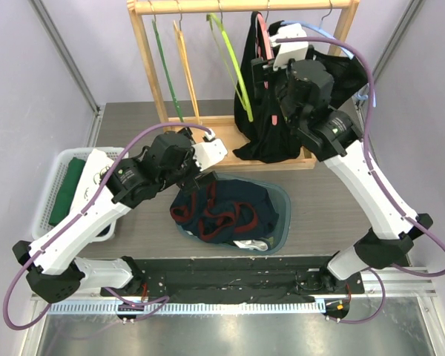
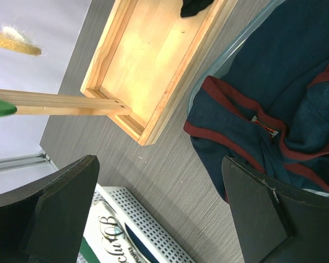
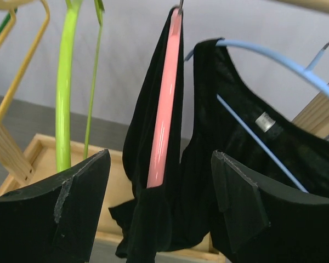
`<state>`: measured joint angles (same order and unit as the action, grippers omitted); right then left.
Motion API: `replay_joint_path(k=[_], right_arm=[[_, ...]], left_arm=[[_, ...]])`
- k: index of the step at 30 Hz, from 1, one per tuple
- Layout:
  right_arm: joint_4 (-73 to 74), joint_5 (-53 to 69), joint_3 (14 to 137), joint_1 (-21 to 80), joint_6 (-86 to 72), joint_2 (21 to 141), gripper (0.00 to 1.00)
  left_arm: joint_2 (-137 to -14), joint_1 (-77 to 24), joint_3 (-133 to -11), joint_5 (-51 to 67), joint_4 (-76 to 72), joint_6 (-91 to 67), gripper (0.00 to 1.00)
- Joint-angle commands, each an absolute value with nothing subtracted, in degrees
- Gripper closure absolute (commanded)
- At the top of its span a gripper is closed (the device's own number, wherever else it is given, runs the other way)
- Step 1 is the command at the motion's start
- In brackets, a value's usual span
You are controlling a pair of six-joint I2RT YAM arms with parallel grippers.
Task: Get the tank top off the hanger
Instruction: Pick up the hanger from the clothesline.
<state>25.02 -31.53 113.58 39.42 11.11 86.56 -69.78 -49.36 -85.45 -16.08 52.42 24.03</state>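
Black tank top (image 3: 137, 153), plain, no print on the part in view. Draped over a pink hanger (image 3: 163, 109) towards the right end of the rack (image 1: 144, 59), hooked on the top rail. From the right wrist, seen almost edge-on: dark cloth hugging the pink bar, narrow at the hook, widening downward and bunched low above the rack's wooden base. Not yet off the hanger.

Right hand (image 3: 159, 161) up at the rack, fingers well apart, hanger and tank top showing between them. Touching the cloth or not: cannot tell.

Just right of it on the same rail, a blue hanger (image 3: 274, 60) with a second black top (image 3: 236, 142). Small pale tag (image 3: 265, 121) inside that neckline, print too small to read. Further left on the rail, a green hanger (image 3: 64, 82) and a yellow hanger (image 3: 22, 71).

Left hand (image 2: 159, 164) in front of the rack's left corner, above the desk (image 2: 170, 186), fingers spread wide, gripping nothing.

Just in front of the rack, a navy pile (image 2: 274, 109) with red trim, lying in a pale blue tray (image 1: 282, 200). Well left of the rack, a white basket (image 2: 148, 235) with green cloth and a white packet (image 2: 107, 227). Dark curly lettering on the packet, first letter like a B, the rest not legible.
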Motion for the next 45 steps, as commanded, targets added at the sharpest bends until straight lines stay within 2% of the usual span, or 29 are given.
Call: replay_joint_path(k=[1, 10, 14, 17, 18, 20, 21, 24, 36, 45], right_arm=[[24.96, -30.23, 113.12, 38.15, 7.83, 84.46, 0.18], [25.49, -27.60, 106.53, 34.63, 3.43, 84.02, 0.19], [25.49, -26.37, 103.10, 34.10, 2.20, 83.41, 0.29], [25.05, -26.19, 101.78, 34.10, 1.58, 82.36, 0.50], [24.96, -26.10, 101.60, 34.10, 1.50, 82.09, 0.62], [24.70, -26.45, 101.51, 34.10, 1.41, 81.30, 0.76], [24.61, -26.72, 101.43, 34.10, 1.49, 81.04, 0.87], [22.86, -26.81, 100.55, 34.01, 2.81, 80.16, 0.99], [13.98, -26.35, 97.47, 34.72, 3.87, 81.12, 0.99], [4.05, -28.48, 93.87, 34.63, 7.38, 74.01, 0.99]], left_arm=[[-69.08, -49.13, -85.69, -16.52, 50.10, 24.43, 0.00], [-68.73, -49.04, -84.91, -16.79, 50.10, 24.08, 0.00], [-68.64, -49.13, -84.38, -17.05, 49.92, 24.43, 0.00], [-68.55, -49.13, -84.55, -17.31, 50.10, 24.87, 0.00], [-68.55, -49.13, -84.64, -17.40, 50.10, 24.87, 0.00], [-68.64, -49.22, -84.55, -17.49, 50.10, 24.96, 0.00], [-68.64, -49.13, -84.46, -17.49, 50.18, 25.05, 0.00], [-68.64, -49.04, -84.55, -17.58, 50.27, 25.05, 0.00], [-69.17, -49.13, -85.61, -17.67, 50.45, 24.79, 0.00], [-69.00, -49.13, -84.64, -17.75, 50.01, 24.87, 0.00]])
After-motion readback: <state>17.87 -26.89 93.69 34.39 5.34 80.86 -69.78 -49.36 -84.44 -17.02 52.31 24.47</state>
